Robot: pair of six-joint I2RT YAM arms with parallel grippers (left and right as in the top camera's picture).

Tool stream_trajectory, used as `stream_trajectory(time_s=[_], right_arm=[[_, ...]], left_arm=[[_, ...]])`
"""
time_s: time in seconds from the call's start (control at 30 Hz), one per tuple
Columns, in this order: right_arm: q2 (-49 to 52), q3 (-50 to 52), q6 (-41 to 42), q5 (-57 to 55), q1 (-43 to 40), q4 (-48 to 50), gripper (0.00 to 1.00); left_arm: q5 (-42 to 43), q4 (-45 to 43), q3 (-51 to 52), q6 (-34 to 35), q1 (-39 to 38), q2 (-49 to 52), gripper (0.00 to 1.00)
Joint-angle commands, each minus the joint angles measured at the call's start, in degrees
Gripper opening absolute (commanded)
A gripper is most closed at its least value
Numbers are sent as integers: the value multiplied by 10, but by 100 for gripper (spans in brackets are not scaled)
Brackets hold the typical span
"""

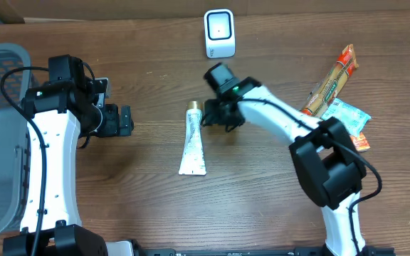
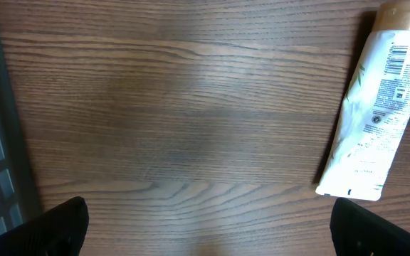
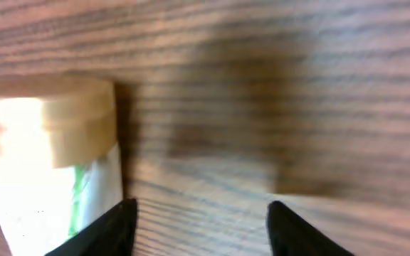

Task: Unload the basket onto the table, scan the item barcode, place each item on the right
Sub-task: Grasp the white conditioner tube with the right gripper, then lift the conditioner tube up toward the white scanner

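Wooden surface (image 1: 148,192): white tube (image 1: 192,142) lies flat at centre, gold cap (image 1: 193,107) pointing toward the scanner (image 1: 219,32).
Right gripper (image 1: 216,117): fingers spread, nothing between them, just beside the cap.
Left gripper (image 1: 123,121): spread wide, empty, well left of the tube.
Tube print: faces up.
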State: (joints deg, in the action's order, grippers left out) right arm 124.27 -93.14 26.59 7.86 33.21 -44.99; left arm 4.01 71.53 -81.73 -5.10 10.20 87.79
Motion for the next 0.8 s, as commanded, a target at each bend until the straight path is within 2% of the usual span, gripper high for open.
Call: stream_trajectory(time_s=[0.0, 0.13, 0.27, 0.4, 0.5, 0.6, 0.77], right_arm=[[-9, -1, -80, 118, -36, -2, 64], [-9, -2, -123, 260, -68, -26, 68], [-9, -2, -132, 315, -72, -67, 71], [-9, -1, -131, 307, -37, -101, 72], [-9, 0, -96, 243, -5, -110, 74], [-9, 9, -43, 174, 23, -97, 76], [-9, 43, -7, 160, 58, -40, 75]], left_arm=[[0, 0, 0, -11, -1, 1, 100], [0, 0, 0, -11, -1, 1, 100], [0, 0, 0, -11, -1, 1, 100], [0, 0, 0, -11, -1, 1, 100], [0, 0, 0, -11, -1, 1, 100], [0, 0, 0, -11, -1, 1, 100], [0, 0, 0, -11, -1, 1, 100]])
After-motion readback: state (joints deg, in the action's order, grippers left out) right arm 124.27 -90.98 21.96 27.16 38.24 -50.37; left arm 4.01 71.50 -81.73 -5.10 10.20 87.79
